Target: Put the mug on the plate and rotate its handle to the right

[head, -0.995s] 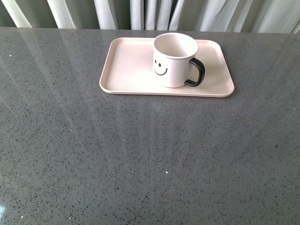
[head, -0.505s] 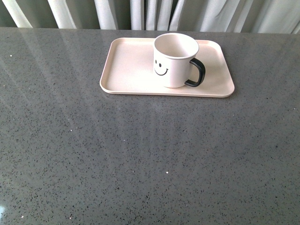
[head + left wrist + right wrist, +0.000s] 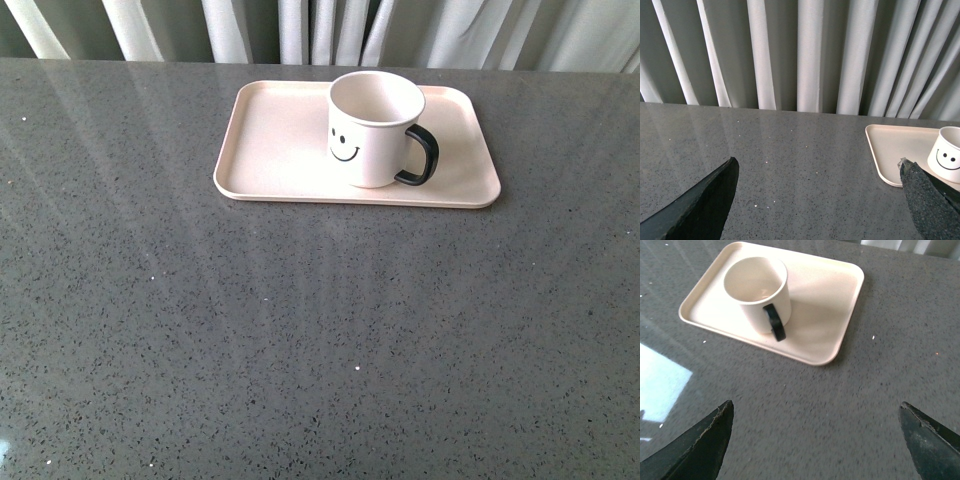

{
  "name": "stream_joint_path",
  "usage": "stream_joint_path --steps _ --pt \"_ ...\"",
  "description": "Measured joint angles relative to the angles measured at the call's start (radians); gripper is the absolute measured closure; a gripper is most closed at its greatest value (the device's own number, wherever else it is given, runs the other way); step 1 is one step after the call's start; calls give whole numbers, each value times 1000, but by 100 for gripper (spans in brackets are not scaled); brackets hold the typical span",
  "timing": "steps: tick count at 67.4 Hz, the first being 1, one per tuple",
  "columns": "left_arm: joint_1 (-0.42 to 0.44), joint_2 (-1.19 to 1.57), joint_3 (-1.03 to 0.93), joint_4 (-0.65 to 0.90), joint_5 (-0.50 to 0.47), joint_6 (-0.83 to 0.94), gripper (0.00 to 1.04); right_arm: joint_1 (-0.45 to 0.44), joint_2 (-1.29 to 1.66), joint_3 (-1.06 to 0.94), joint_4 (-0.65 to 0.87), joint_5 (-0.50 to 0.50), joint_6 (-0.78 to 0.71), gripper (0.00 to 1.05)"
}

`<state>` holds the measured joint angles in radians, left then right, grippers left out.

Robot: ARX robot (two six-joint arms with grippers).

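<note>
Right wrist view: you see the handle (image 3: 774,322) edge-on, so its loop opening is hidden. The smiley face (image 3: 343,148) visible from the front is turned away from this camera. Only the fingertips of the right gripper (image 3: 816,406) show, cut off at the picture's corners.

Left wrist view: the mug (image 3: 949,156) is cut by the picture's edge. The plate (image 3: 888,150) shows two corners only, and its near rim runs behind a finger of the left gripper (image 3: 818,164).

Front view: the mug hides part of the plate's far rim. The curtains (image 3: 300,30) are cut off above.
</note>
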<state>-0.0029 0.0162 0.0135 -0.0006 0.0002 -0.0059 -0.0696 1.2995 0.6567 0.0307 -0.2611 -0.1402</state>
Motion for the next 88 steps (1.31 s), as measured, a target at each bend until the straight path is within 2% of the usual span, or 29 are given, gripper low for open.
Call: stream_joint_path --steps 17,31,41,62,88 --pt "0 0 0 0 0 0 9 111 493 406 -63 49 145 9" --pt "0 0 0 0 0 0 9 164 691 702 -156 79 306 9" --pt "0 0 0 0 0 0 9 187 766 840 -220 97 373 9" --pt "0 0 0 0 0 0 9 215 819 872 -259 112 460 9" --pt "0 0 0 0 0 0 9 219 898 891 -283 129 489 9"
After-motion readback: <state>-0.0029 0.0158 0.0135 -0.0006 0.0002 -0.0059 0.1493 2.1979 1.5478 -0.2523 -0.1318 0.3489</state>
